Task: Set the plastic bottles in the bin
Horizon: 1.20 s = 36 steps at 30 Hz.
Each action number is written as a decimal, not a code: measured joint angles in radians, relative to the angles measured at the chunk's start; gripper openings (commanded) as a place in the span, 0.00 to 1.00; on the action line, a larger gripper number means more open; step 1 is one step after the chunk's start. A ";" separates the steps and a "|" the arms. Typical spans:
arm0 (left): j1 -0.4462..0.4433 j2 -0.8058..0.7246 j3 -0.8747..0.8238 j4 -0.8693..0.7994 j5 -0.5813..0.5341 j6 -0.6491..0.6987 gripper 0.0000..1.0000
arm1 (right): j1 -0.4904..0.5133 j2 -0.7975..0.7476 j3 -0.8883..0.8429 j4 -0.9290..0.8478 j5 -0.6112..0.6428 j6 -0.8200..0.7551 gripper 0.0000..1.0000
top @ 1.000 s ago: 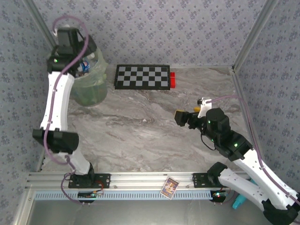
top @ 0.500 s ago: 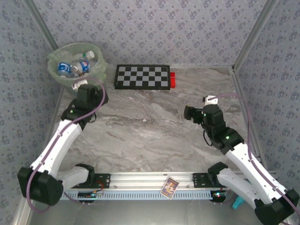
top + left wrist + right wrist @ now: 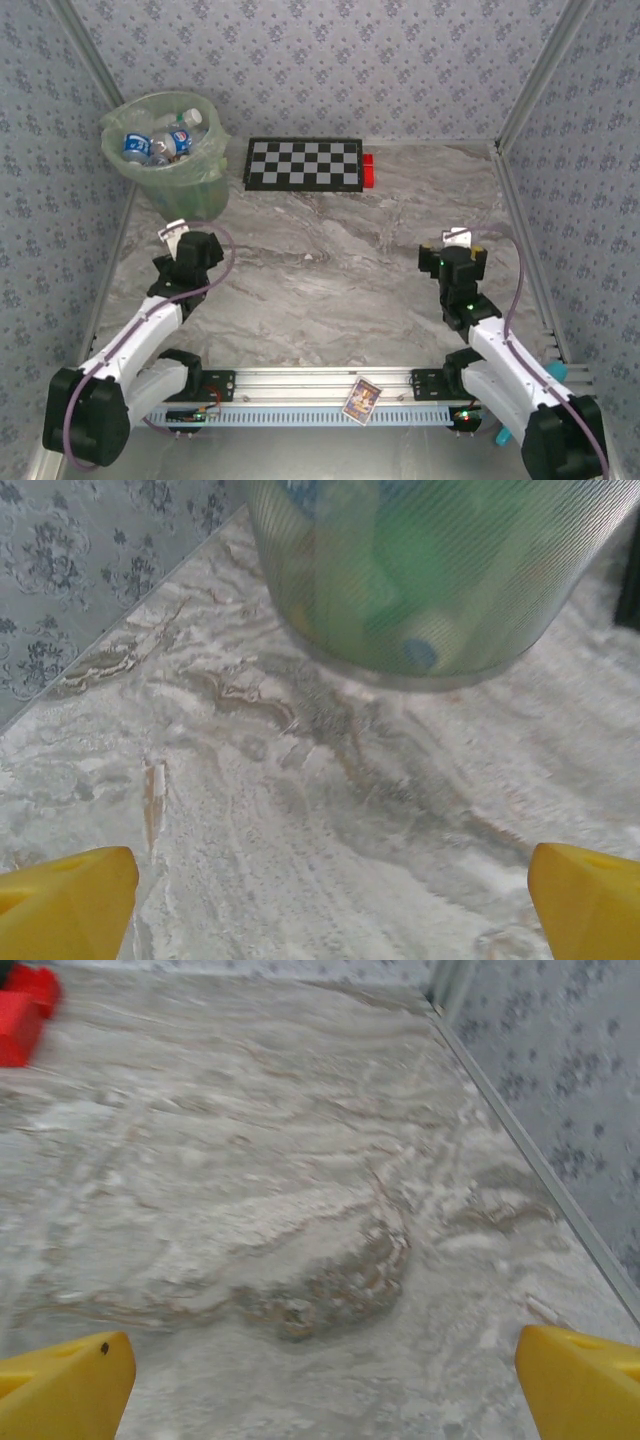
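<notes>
The bin (image 3: 190, 185), a pale green translucent bucket with a bag liner, stands at the far left corner. Several plastic bottles (image 3: 155, 142) with blue labels and caps lie inside it. In the left wrist view the bin (image 3: 430, 570) rises just ahead, with green and blue bottle shapes (image 3: 420, 652) showing dimly through its wall. My left gripper (image 3: 193, 248) is low over the table, in front of the bin, open and empty (image 3: 330, 910). My right gripper (image 3: 455, 262) is folded back on the right side, open over bare marble (image 3: 320, 1390).
A black-and-white checkerboard (image 3: 303, 163) lies at the back centre with a red block (image 3: 368, 170) (image 3: 20, 1015) at its right end. A small card (image 3: 362, 397) rests on the front rail. A turquoise tool (image 3: 505, 432) pokes out near the right base. Patterned walls enclose the table.
The left arm has pulled back from above the bin and dropped low in front of it. The right arm has folded back toward its base. Both grippers stayed open.
</notes>
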 measured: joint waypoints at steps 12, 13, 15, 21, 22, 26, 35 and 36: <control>0.153 0.325 -0.044 0.464 0.122 0.363 1.00 | -0.082 0.466 -0.016 0.470 -0.077 -0.063 1.00; 0.171 0.326 -0.054 0.487 0.147 0.369 1.00 | -0.087 0.493 -0.013 0.507 -0.098 -0.070 0.99; 0.196 0.333 -0.064 0.544 0.209 0.389 1.00 | -0.108 0.563 -0.006 0.605 -0.156 -0.094 1.00; 0.204 0.428 -0.067 0.730 0.394 0.431 1.00 | -0.163 0.701 -0.002 0.775 -0.278 -0.114 0.99; 0.204 0.462 -0.072 0.776 0.413 0.436 1.00 | -0.168 0.701 -0.002 0.781 -0.297 -0.114 0.99; 0.222 0.548 -0.079 0.820 0.469 0.439 1.00 | -0.190 0.701 0.012 0.793 -0.370 -0.115 0.99; 0.274 0.550 -0.056 0.824 0.534 0.418 1.00 | -0.206 0.701 0.077 0.756 -0.388 -0.109 1.00; 0.274 0.550 -0.056 0.824 0.537 0.418 1.00 | -0.206 0.701 0.077 0.754 -0.388 -0.109 0.99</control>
